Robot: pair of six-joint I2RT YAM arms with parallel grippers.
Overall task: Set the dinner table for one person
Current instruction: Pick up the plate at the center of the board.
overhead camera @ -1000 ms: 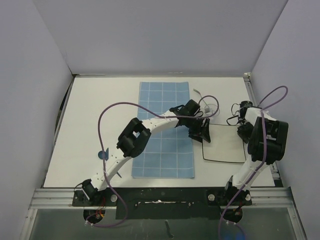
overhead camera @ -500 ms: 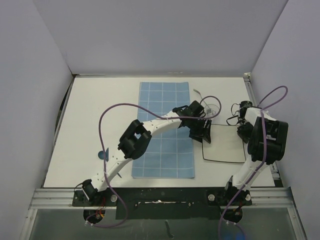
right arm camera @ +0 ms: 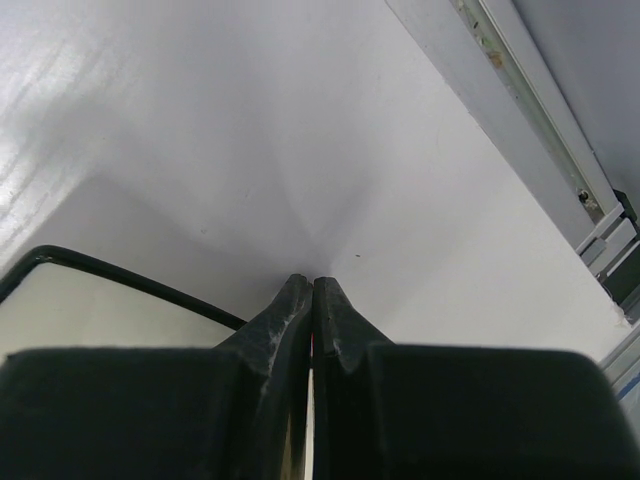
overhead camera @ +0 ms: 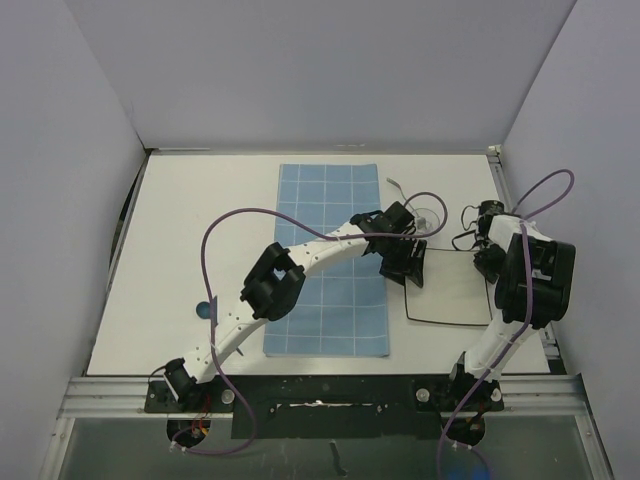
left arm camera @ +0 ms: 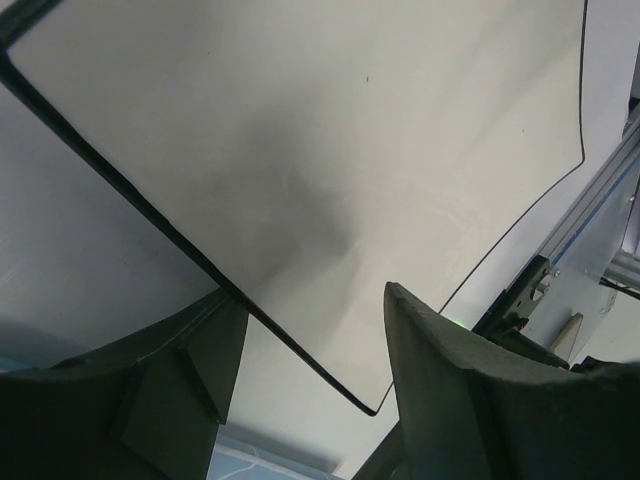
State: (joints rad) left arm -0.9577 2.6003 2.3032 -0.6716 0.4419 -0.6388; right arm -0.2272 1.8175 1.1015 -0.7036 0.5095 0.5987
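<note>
White laminate forms the dinner table (overhead camera: 170, 220), which fills the booth floor ahead of both arm bases, between pale grey walls. From above you see it as a flat, level rectangle. Its long axis appears to run left to right across the view, with a dark rail down its left edge. A blue gridded mat (overhead camera: 330, 195) lies on the middle of the table, its long side running away from you. A white sheet with a thin black edge (overhead camera: 455, 290) lies just right of the mat.

Over the last second your left arm has crept slightly rightward and away from you. This has brought the left gripper (left arm camera: 315, 300) over the sheet's far-left corner. Its fingers stand spread, with the black edge running between them and nothing clamped. That suggests you are lining up to take the sheet, so the place setting looks barely begun.

Your right gripper (right arm camera: 312, 285) is pressed nearly shut, most likely on the sheet's thin rim, low over the tabletop.
</note>
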